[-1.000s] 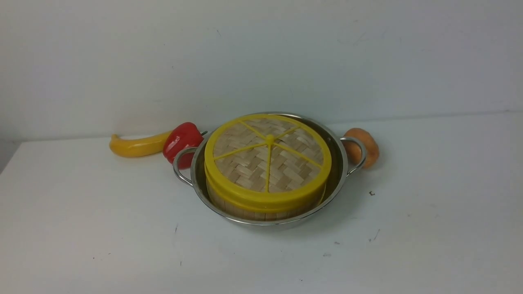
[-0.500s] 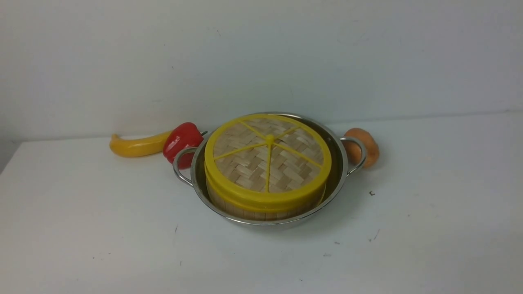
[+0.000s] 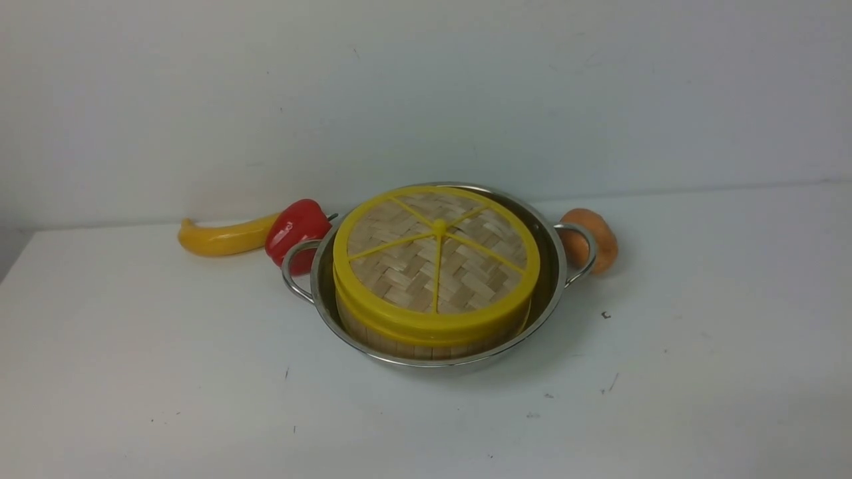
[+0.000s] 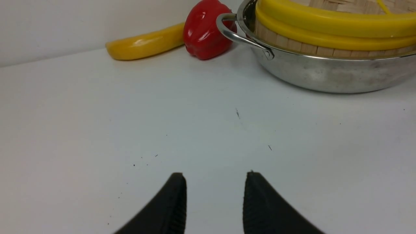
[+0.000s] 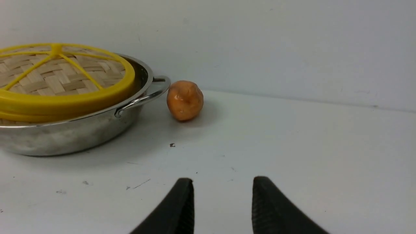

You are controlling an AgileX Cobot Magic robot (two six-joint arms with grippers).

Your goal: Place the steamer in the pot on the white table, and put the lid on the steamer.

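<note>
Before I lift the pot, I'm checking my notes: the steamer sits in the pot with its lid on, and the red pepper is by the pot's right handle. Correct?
Not quite: the front view shows the red pepper by the pot's left handle.

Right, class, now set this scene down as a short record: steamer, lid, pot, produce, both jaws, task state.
steamer: bamboo, inside the pot
lid: woven, yellow-rimmed, on the steamer
pot: stainless steel, two looped handles
produce: banana, red bell pepper, orange-brown round item
left jaws: open, nothing between
right jaws: open, nothing between
task state: looks complete
</note>
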